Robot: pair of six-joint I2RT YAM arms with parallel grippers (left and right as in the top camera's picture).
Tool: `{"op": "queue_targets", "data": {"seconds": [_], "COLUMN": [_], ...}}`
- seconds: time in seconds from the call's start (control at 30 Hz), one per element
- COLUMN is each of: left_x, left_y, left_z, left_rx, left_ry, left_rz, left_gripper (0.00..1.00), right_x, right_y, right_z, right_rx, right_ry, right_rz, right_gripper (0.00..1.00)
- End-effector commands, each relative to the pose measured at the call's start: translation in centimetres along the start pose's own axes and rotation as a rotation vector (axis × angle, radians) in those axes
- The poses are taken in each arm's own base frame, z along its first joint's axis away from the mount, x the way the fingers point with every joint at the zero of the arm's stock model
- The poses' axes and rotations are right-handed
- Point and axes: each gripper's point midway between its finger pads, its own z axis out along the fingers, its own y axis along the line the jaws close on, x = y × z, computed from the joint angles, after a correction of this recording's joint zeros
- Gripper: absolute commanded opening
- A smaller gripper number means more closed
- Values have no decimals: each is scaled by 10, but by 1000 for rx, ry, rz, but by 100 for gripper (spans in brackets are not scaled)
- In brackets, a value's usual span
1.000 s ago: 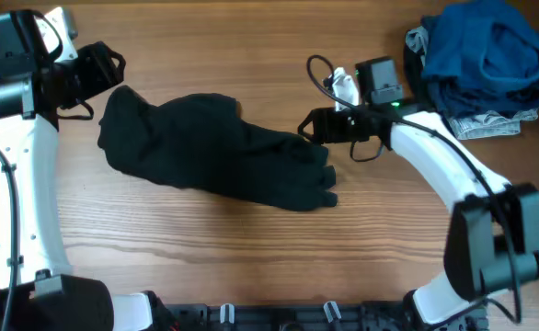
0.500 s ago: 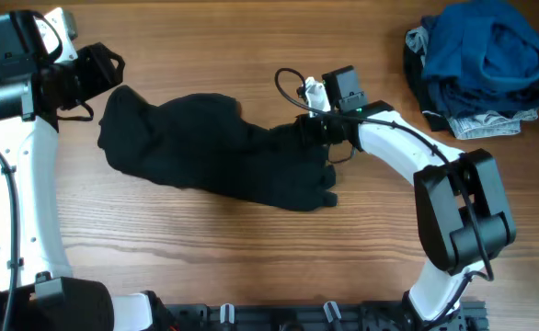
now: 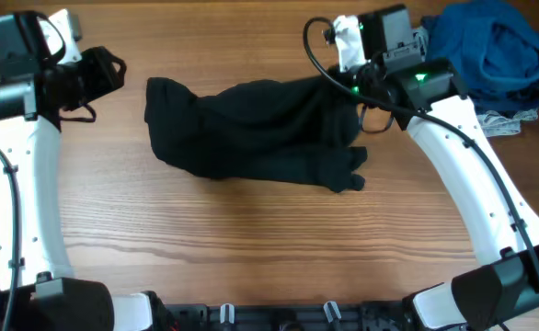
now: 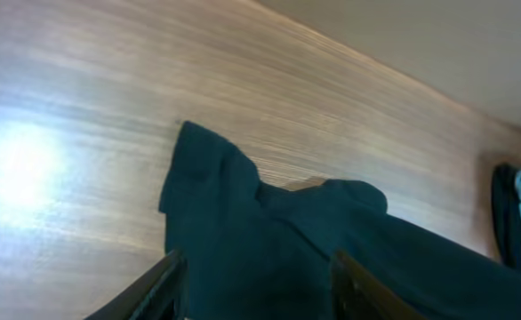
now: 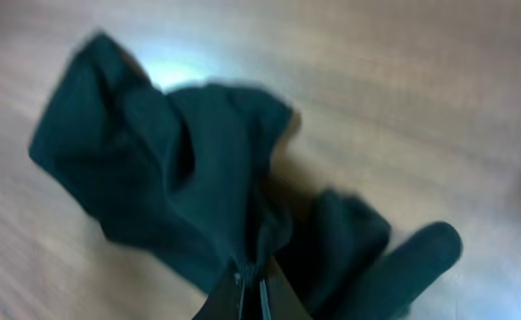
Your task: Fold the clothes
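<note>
Overhead: the black T-shirt [image 3: 251, 129] lies bunched mid-table [image 3: 251, 248]. It has shifted right and toward the far edge since half a second ago, which leaves its left end well apart from the left gripper [image 3: 108, 72]. The right gripper [image 3: 348, 87] pinches the shirt's upper right edge, near the blue garment pile [image 3: 490, 46].

Left wrist: the fingers [image 4: 158, 289] stand spread with nothing held, and the shirt [image 4: 243, 240] lies beyond them.

Right wrist: the gripper [image 5: 252, 289] is closed on the dark fabric [image 5: 180, 169], which trails onto the wood.
</note>
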Motion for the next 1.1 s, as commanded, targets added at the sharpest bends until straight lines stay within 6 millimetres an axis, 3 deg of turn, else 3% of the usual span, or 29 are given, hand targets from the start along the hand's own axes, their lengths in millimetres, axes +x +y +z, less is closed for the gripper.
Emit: {"op": "queue_targets", "data": {"seconds": [0.0, 0.07, 0.13, 0.3, 0.43, 0.5, 0.6, 0.8, 0.83, 0.87, 0.9, 0.93, 1.0, 1.07], "left_x": [4, 15, 29, 78, 104, 109, 108, 120, 125, 129, 131, 132, 137, 132], "left_y": [-30, -44, -44, -17, 1, 6, 8, 13, 16, 18, 20, 20, 20, 22], "left_z": [17, 49, 82, 154, 180, 184, 186, 202, 207, 210, 210, 209, 199, 169], "left_rx": [50, 75, 77, 33, -37, -76, -130, -135, -139, -141, -143, -145, -155, -213], "left_ry": [20, 73, 141, 342, 431, 443, 431, 460, 476, 488, 496, 502, 533, 543], "left_rz": [155, 202, 236, 200, 228, 242, 276, 276, 273, 270, 269, 268, 257, 257], "left_gripper": [51, 51, 50, 49, 52, 55, 72, 74, 70, 57, 39, 7, 4, 4], "right_x": [34, 52, 60, 55, 45, 43, 42, 42, 41, 40, 40, 40, 39, 37], "right_y": [3, 1, -1, -1, -1, -1, -1, -1, -1, -1, -1, -2, -2, -2], "right_z": [18, 27, 32, 33, 34, 34, 35, 35, 35, 35, 35, 35, 35, 35], "right_rx": [-49, -45, -44, -45, -44, -45, -45, -44, -45, -45, -45, -44, -44, -45], "right_ry": [113, 163, 180, 158, 118, 110, 107, 106, 102, 100, 100, 100, 97, 87], "right_rz": [44, 73, 77, 72, 71, 69, 68, 67, 66, 66, 66, 66, 67, 65], "right_gripper": [4, 4, 4, 4, 4, 4, 4, 4, 4, 4, 4, 4, 4, 4]}}
